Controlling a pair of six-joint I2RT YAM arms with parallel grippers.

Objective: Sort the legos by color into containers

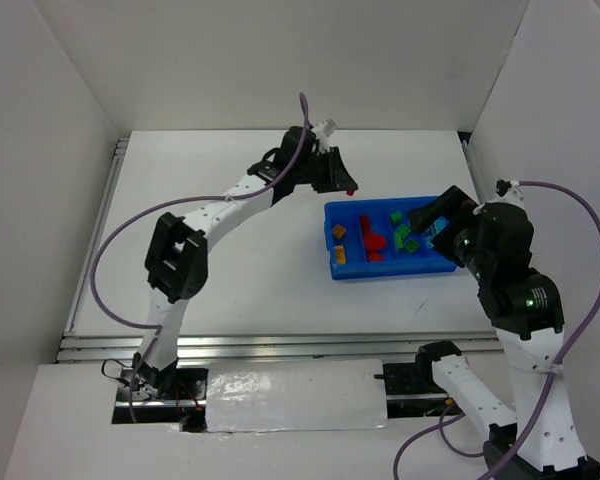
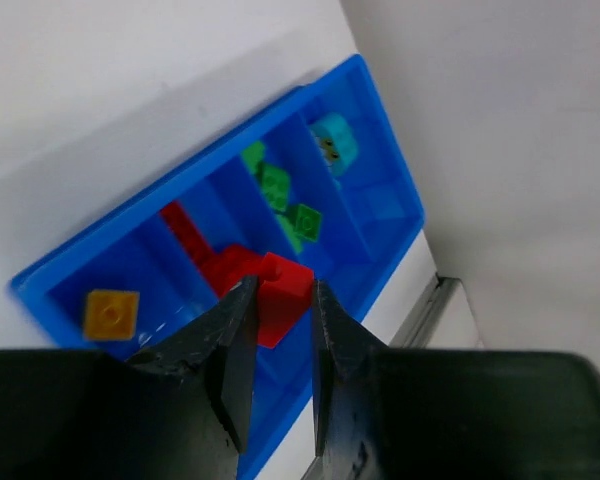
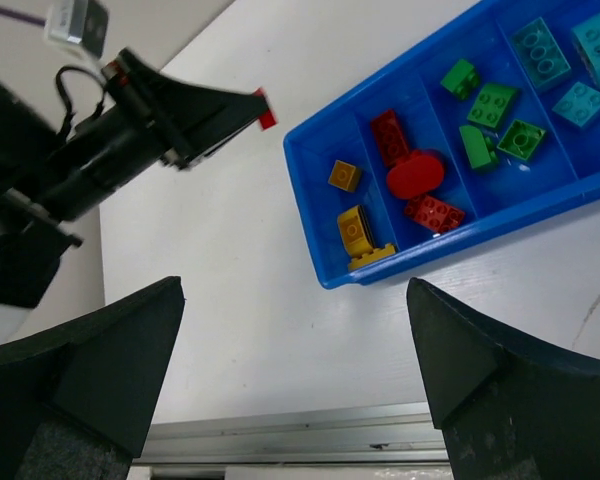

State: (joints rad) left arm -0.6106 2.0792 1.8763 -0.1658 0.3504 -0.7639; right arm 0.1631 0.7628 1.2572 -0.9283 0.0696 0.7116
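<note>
The left gripper (image 2: pixel 282 292) is clamped on a red brick (image 2: pixel 285 305), with its two dark fingers pressed against the brick's sides. In the top view this gripper (image 1: pixel 348 186) sits at upper centre. The brick (image 1: pixel 351 189) shows as a red dot at its tip, near the far left corner of the blue tray (image 1: pixel 380 272). In the right wrist view the same gripper (image 3: pixel 260 105) points in from the upper left with the brick (image 3: pixel 267 118) at its end, apart from the tray (image 3: pixel 460 237).

The right gripper (image 3: pixel 300 370) is spread wide and holds nothing; its fingers fill the lower corners of that frame. From above, this gripper (image 1: pixel 435 225) hangs over the tray's right end, at right centre of the frame.

The tray rests on the white table (image 1: pixel 230 270) and has four compartments. Going left to right in the right wrist view:
- Two yellow bricks (image 3: pixel 344 175)
- Three red pieces (image 3: pixel 415 172), one of them rounded
- Four green bricks (image 3: pixel 492 103)
- Three teal bricks (image 3: pixel 540 52)

In the left wrist view the tray (image 2: pixel 385 205) runs diagonally from lower left to upper right, with yellow at the lower left and teal at the upper right.

A purple cable (image 1: pixel 110 250) loops along the left arm. A white tag (image 3: pixel 77 25) sits at that arm's wrist, and any print on it is too blurred to read.
</note>
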